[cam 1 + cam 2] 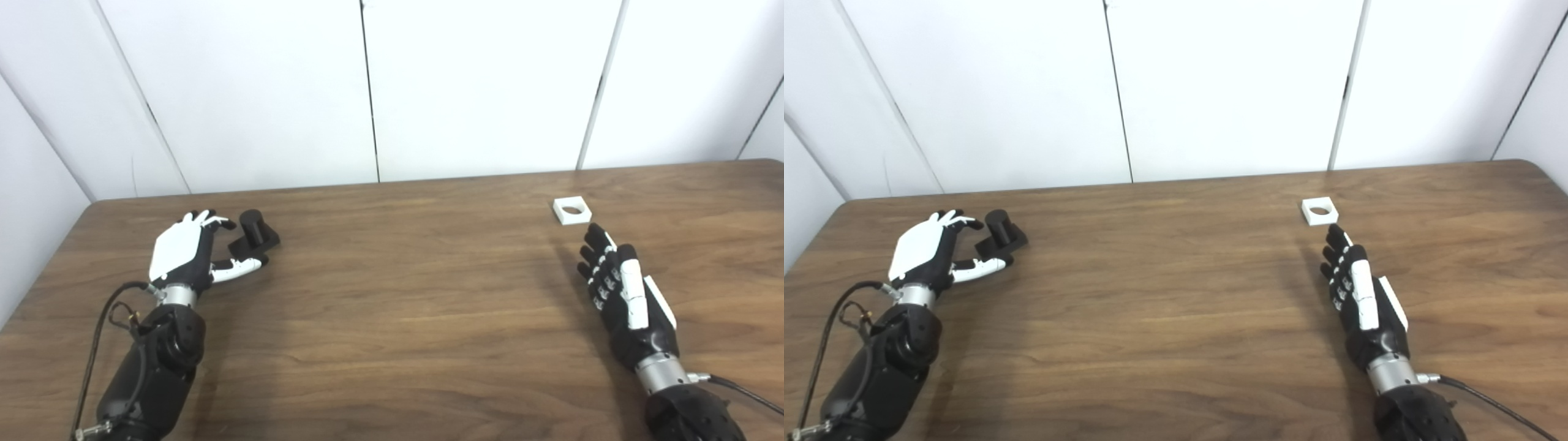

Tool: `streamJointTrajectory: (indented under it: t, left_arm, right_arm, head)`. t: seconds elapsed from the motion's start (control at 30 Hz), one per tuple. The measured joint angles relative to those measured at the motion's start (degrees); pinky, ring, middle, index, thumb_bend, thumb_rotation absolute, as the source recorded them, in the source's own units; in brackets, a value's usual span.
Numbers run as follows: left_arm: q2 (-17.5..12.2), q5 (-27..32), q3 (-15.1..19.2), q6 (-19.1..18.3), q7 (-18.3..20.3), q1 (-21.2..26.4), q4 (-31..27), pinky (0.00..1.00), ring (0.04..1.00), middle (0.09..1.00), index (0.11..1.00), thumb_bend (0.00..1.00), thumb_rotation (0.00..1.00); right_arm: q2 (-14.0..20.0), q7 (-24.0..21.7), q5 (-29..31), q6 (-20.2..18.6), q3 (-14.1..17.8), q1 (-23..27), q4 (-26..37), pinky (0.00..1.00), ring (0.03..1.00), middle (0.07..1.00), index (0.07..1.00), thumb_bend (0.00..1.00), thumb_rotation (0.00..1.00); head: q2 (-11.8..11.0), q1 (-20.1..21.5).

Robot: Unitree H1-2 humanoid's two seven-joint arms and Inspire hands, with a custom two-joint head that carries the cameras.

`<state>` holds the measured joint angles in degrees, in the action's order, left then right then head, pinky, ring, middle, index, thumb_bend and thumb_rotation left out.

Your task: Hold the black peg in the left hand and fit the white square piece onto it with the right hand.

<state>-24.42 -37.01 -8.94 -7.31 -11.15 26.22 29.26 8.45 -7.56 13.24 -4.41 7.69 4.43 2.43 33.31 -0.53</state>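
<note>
Wood surface [392, 318], white panels behind. Black peg [252, 229] upright near left edge; our left hand [190, 251] spread around it, not gripping. White square piece [572, 210] far right; right hand [621, 294] open, just short. We should clamp low, leaving the post clear.

Left arm comes up from the bottom left corner, black forearm with a loose cable looping off the wrist. The left hand [187, 254] sits in the left-middle of the frame, white back facing up, fingers [208, 219] curled loosely forward and spread, thumb [242, 267] sticking out to the right. It's holding nothing. Right arm comes in from the bottom right corner. The right hand [621, 294] is turned on its edge, fingers [597, 245] stretched out nearly straight toward the upper left, close together, thumb laid along them. Also empty.
</note>
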Motion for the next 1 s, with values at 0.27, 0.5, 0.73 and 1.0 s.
streamJointTrajectory:
  t: [0.27,0.5,0.73,1.0]
  left_arm:
    - [-0.01,0.67,-0.58,-0.14,0.24,0.02,0.72,1.0,0.999,0.933,0.73,0.73,0.52]
    - [-0.17,0.67,-1.3,-0.24,0.48,0.45,2.93,1.0,0.992,0.922,0.719,0.7,0.57]
    - [-0.65,0.72,-1.72,-0.7,1.83,2.27,4.17,1.0,0.996,0.924,0.721,0.67,0.53]
    - [-0.66,0.75,-1.81,-0.8,2.37,2.69,4.28,1.0,0.995,0.92,0.707,0.65,0.47]
  right_arm:
    - [-0.03,0.23,-0.04,-0.02,-0.02,-0.1,0.17,1.0,1.0,0.996,0.978,0.6,1.0]
    - [-0.06,0.44,-0.03,-0.03,-0.04,-0.33,0.42,1.0,1.0,0.997,0.981,0.62,1.0]
    - [-0.02,0.39,-0.03,-0.01,-0.1,-0.37,0.42,1.0,1.0,0.999,0.983,0.63,1.0]
    - [0.01,0.35,-0.02,-0.02,-0.08,-0.51,0.63,1.0,1.0,1.0,0.989,0.61,1.0]
  head:
    - [0.0,0.26]
    - [-0.18,0.26]
    - [-0.18,0.09]
    - [-0.09,0.0]
